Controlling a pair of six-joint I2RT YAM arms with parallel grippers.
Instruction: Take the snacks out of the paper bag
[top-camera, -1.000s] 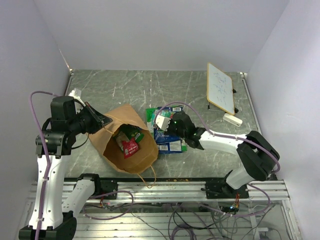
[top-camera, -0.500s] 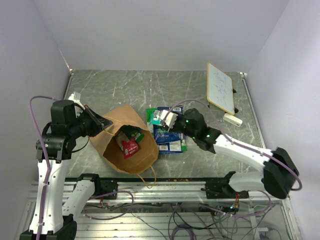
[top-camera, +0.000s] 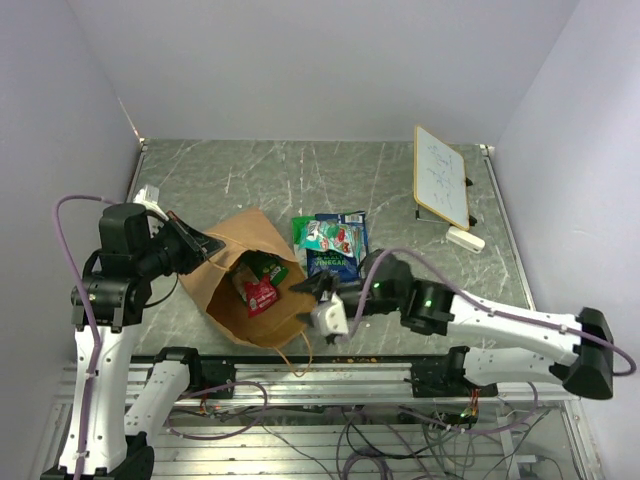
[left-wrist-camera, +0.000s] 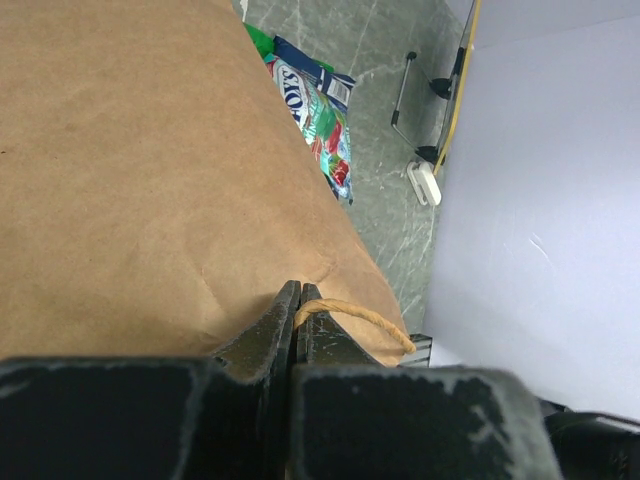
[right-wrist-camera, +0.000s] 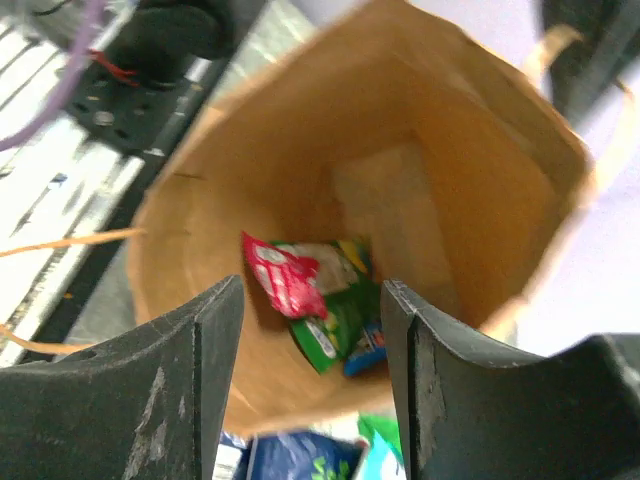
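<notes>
The counter (top-camera: 250, 165) is grey-green marbled stone, closed in by pale lilac walls on the left, far and right sides, with a metal rail along your near edge. The paper bag (top-camera: 218, 305) sits left of centre. Its long axis rises from the counter and its mouth opens upward, so the top view looks down inside. A red packet (top-camera: 258, 293) and a green packet (top-camera: 266, 266) lie at its bottom.

Your left gripper (left-wrist-camera: 297, 291) is pinched tight on the bag's twisted-paper handle at its far-left side. Your right gripper (right-wrist-camera: 310, 298) has its jaws spread wide at the near-right rim, aimed down the mouth.

More snacks (top-camera: 335, 245) lie flat just right of the bag. A white board (top-camera: 440, 175) leans near the right wall. Open counter stretches behind the bag toward the far wall.
</notes>
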